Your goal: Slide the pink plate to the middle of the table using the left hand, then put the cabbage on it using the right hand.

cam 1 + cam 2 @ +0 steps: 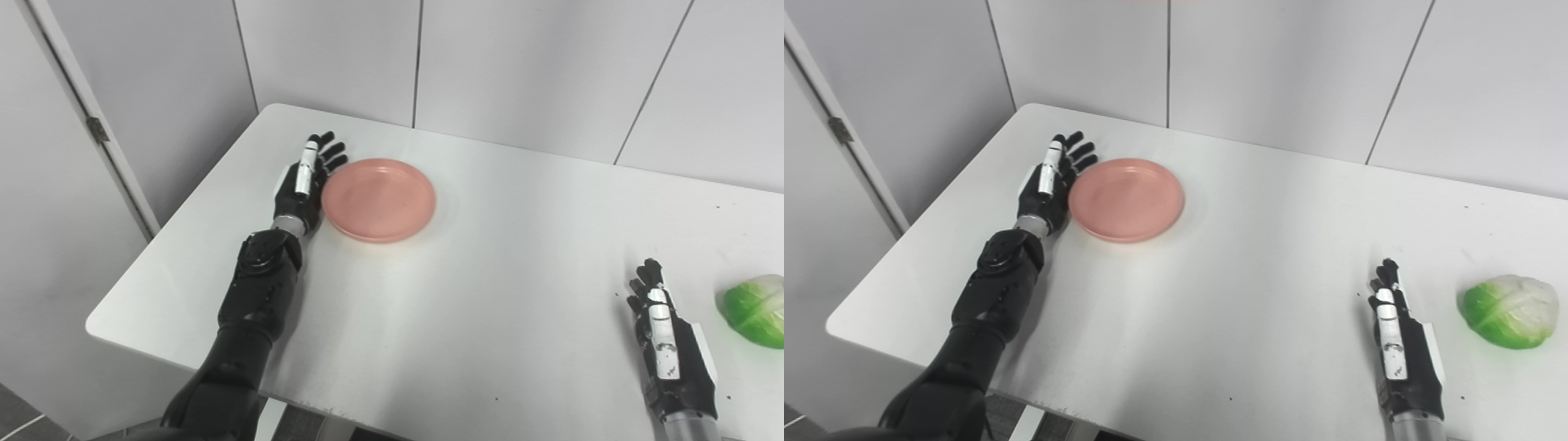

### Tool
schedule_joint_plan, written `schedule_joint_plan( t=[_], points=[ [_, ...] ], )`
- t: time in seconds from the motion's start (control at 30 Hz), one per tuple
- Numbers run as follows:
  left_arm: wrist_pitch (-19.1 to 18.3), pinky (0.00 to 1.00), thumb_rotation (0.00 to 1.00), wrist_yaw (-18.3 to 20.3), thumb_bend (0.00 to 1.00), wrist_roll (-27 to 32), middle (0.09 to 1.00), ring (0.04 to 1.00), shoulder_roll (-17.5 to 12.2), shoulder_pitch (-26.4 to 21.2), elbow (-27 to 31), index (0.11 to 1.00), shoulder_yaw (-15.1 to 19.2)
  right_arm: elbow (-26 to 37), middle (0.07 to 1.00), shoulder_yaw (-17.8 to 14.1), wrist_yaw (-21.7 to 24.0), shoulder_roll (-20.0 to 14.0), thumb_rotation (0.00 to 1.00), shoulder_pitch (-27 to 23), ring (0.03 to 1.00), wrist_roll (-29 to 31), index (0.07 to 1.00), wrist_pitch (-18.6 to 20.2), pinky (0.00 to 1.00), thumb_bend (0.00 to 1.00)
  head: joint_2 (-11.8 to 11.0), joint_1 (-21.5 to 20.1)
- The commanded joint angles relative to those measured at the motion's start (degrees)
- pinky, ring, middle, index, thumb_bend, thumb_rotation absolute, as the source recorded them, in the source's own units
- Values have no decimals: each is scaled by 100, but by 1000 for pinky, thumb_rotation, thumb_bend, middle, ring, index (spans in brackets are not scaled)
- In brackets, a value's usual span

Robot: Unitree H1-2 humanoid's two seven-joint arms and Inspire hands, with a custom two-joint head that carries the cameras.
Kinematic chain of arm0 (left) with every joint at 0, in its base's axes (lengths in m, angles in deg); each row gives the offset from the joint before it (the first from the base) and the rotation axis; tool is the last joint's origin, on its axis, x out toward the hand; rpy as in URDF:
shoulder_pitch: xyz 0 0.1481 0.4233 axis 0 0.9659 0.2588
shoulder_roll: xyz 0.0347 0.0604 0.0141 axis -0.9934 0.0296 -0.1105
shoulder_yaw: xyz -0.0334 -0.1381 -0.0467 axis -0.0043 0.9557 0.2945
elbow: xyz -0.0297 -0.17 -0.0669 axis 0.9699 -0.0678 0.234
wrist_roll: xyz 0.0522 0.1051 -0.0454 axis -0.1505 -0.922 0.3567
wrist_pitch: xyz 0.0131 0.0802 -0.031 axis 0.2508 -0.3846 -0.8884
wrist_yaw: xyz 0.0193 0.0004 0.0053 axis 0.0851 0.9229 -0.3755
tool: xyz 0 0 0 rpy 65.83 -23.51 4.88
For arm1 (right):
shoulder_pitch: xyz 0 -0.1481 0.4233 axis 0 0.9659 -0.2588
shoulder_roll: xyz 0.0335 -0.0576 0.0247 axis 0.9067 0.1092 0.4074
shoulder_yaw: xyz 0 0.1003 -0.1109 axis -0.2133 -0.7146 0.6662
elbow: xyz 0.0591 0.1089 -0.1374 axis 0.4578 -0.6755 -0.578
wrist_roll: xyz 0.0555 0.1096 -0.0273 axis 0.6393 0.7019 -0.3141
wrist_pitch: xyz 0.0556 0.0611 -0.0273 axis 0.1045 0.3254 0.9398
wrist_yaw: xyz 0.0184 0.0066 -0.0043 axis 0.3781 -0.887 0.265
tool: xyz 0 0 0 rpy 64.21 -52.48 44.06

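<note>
A round pink plate (378, 199) lies on the white table (478, 294), in its far left part. My left hand (306, 184) rests on its edge, mostly open, on the table, its palm side against the plate's left rim, fingers stretched away from me. A green and white cabbage (1510, 310) sits near the right edge of the table. Left of the cabbage, with a gap between them, my right hand (1399, 346) stands open on its edge, holding nothing.
Grey wall panels (520, 67) stand right behind the table's far edge. The table's left edge and rounded near left corner (101, 321) drop off to the floor beside my left arm.
</note>
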Motion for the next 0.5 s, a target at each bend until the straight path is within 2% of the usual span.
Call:
schedule_joint_plan(
  t=[0.0, 0.23, 0.47],
  points=[
    [-518, 850, 1000, 5, 443, -52, 864, 868, 186, 157, 138, 858, -166, 66, 1000, 39, 2, 21, 1000, -65, 1000, -41, 1000, -33, 997, 363, 19, -52],
    [-907, 842, 1000, -4, 458, -334, 856, 858, 518, 239, 742, 851, -655, 44, 1000, 72, -36, 64, 1000, -72, 995, -86, 1000, -47, 992, 419, 82, -233],
    [-1308, 842, 1000, -22, 453, -382, 858, 854, 860, 382, 1372, 856, -840, 53, 1000, 107, -74, 110, 1000, -72, 992, -140, 1000, 31, 981, 445, 129, -379]
  ],
)
